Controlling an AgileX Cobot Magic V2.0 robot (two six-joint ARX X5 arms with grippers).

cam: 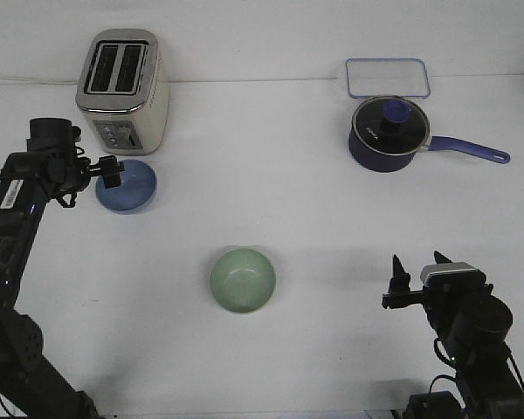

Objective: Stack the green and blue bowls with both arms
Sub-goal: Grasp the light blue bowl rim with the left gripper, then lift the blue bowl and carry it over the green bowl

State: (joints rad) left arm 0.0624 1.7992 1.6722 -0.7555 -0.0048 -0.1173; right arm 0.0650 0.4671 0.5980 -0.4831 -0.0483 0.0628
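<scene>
The periwinkle blue bowl (129, 187) sits at the left, just in front of the toaster. My left gripper (111, 174) is at the bowl's left rim, its fingers open above the rim, so it is not holding the bowl. The pale green bowl (243, 279) stands alone near the middle front of the table, with nothing touching it. My right gripper (417, 275) is open and empty at the front right, well to the right of the green bowl, with its fingers pointing away from me.
A silver toaster (122, 91) stands at the back left, right behind the blue bowl. A dark navy saucepan (387, 134) with a lid has its handle pointing right at the back right. A clear flat container lid (388, 78) lies behind it.
</scene>
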